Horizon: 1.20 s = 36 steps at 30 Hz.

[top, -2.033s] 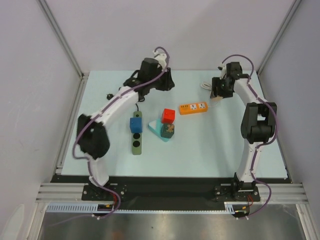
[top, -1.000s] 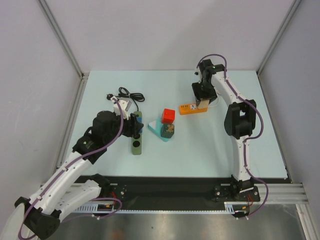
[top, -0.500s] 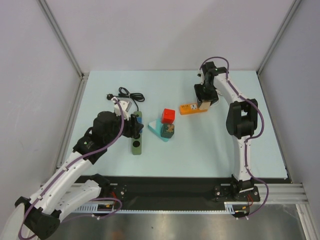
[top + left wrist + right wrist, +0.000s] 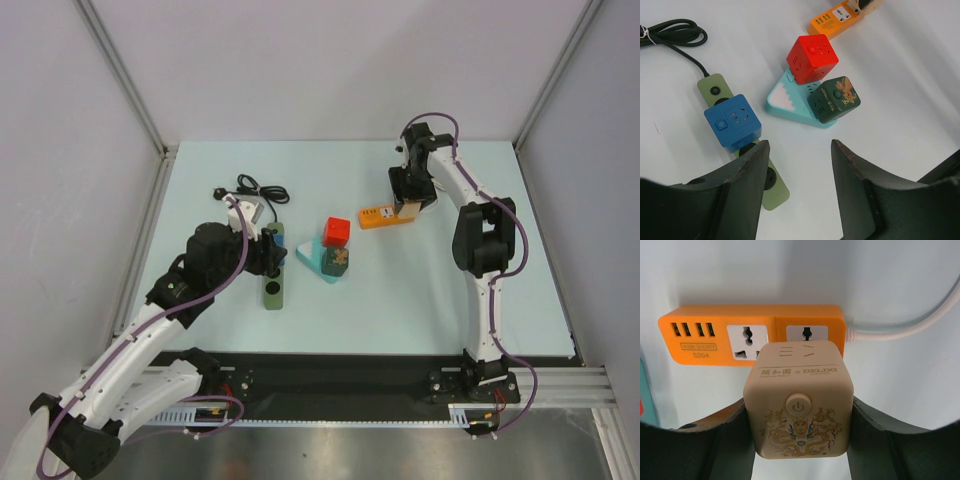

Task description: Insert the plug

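Observation:
The small black plug (image 4: 219, 193) lies at the back left on the end of its looped black cord (image 4: 262, 187), which leads to a green power strip (image 4: 272, 290). The cord loop shows in the left wrist view (image 4: 675, 37); the plug itself is out of that view. My left gripper (image 4: 270, 250) (image 4: 797, 150) is open and empty above the green strip (image 4: 715, 90), well short of the plug. My right gripper (image 4: 405, 207) (image 4: 799, 410) is shut on a beige cube socket (image 4: 799, 390), held just over the orange power strip (image 4: 700, 335).
A blue cube (image 4: 732, 122) sits on the green strip. A red cube (image 4: 812, 57) and a dark green cube (image 4: 835, 99) sit on a teal wedge-shaped base (image 4: 785, 102) at mid-table. The orange strip's white cord (image 4: 905, 330) runs off to the right.
Two seconds ago the left arm reached back by the cord and the right gripper was at the back right. Both have since moved; over the last half second neither has visibly moved.

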Motion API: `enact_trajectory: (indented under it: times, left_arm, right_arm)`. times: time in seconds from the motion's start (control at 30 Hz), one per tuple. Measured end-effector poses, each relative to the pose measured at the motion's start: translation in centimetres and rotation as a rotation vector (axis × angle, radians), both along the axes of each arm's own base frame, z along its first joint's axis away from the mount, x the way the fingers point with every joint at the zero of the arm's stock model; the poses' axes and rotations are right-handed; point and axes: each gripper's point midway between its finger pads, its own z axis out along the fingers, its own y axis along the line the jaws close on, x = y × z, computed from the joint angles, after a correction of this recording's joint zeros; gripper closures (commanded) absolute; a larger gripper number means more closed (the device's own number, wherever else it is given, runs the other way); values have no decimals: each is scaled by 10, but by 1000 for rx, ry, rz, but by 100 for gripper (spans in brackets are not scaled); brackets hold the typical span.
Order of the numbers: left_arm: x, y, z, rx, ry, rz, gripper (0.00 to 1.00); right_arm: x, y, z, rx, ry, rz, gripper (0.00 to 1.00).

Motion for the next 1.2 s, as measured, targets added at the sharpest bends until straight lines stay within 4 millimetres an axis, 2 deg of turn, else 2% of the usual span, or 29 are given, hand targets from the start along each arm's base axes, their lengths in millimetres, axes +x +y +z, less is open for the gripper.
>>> enact_trajectory:
  times: [0.6,1.0,1.2]
  left_arm:
    - [0,0,0,0,0,0,41]
    - [0,0,0,0,0,0,41]
    - [0,0,0,0,0,-1,41]
  right_arm:
    - [11,1,15,-10,-55,-20,100]
    - [13,-2,15,-28,-63,-55,100]
    - [10,-1,1,-22,-45,-73,100]
